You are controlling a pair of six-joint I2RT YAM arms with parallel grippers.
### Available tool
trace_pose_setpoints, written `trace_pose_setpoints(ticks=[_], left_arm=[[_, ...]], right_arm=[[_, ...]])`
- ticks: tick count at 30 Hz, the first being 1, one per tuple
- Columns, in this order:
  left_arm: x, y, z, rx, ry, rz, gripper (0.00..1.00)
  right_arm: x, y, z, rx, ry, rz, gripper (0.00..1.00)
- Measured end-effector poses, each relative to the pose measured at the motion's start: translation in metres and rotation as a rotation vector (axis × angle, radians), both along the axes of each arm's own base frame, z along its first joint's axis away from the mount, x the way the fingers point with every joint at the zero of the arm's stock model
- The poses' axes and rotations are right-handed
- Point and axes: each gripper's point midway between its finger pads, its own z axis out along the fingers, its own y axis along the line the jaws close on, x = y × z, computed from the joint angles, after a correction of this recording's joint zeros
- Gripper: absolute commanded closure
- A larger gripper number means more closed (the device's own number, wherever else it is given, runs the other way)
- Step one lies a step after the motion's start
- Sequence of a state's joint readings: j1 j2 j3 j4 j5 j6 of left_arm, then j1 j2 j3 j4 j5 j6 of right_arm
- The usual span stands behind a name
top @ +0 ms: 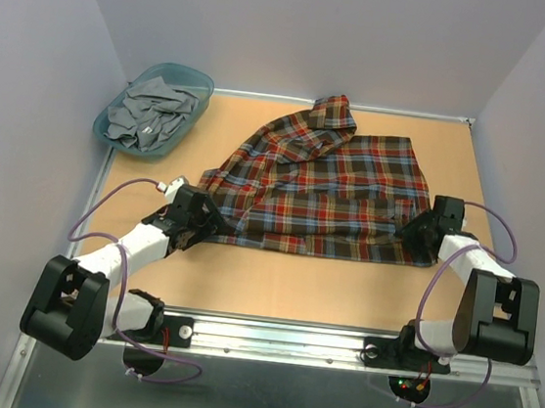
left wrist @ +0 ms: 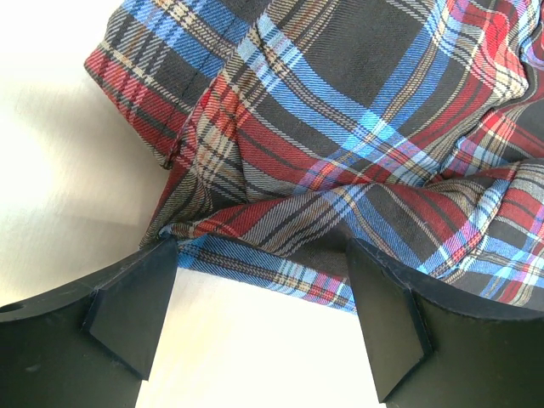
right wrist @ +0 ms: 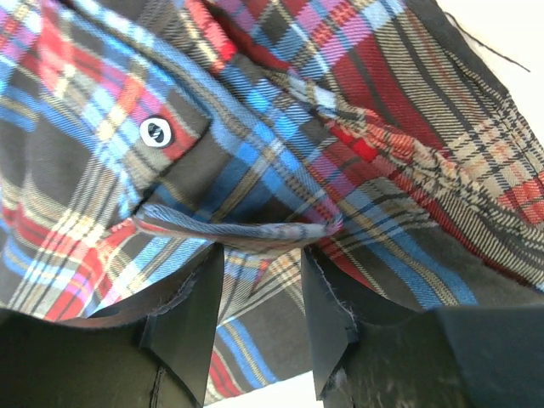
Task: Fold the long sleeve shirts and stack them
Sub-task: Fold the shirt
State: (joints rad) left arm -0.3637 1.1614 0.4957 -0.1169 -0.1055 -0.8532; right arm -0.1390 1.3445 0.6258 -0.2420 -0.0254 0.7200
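1. Tan desk (top: 273, 288), pale walls; plaid shirt (top: 323, 190) spread mid-desk.
2. Left tool (left wrist: 259, 255) released, jaws wide, straddling the shirt's near-left hem.
3. Right tool (right wrist: 263, 255) closing on a shirt fold at the right edge.
4. Teal basket (top: 203, 86) far left, grey clothes inside.

Both arms reaching in, low over the table

The left arm (top: 140, 243) runs from its base at 7 o'clock toward 1 o'clock, elbow out at the left edge and wrist angled down. The left gripper (left wrist: 259, 263) has its jaws spread wide. The right arm (top: 462, 253) rises from 5 o'clock, bends at the elbow by the right edge and points toward 10 o'clock. The right gripper (right wrist: 259, 272) has its jaws half closed with shirt (right wrist: 280, 161) cloth between them; whether they pinch it cannot be told.
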Motion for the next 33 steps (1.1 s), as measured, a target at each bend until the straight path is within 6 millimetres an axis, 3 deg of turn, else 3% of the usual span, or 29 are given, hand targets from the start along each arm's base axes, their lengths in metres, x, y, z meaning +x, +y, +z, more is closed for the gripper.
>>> trace_pose_setpoints(ticks=[4, 16, 25, 33], left_arm=[[-0.001, 0.0, 0.0, -0.001, -0.002, 0.0, 0.08], [-0.002, 0.001, 0.0, -0.002, -0.004, 0.0, 0.08], [-0.002, 0.001, 0.0, 0.0, -0.004, 0.002, 0.08], [-0.004, 0.004, -0.001, 0.011, 0.001, 0.009, 0.08]], right_arm=[[0.003, -0.002, -0.005, 0.002, 0.001, -0.008, 0.56], [0.011, -0.004, -0.004, -0.015, -0.029, 0.004, 0.99], [0.007, -0.005, 0.017, -0.038, -0.043, 0.033, 0.99], [0.005, -0.003, 0.05, -0.036, 0.025, 0.07, 0.99]])
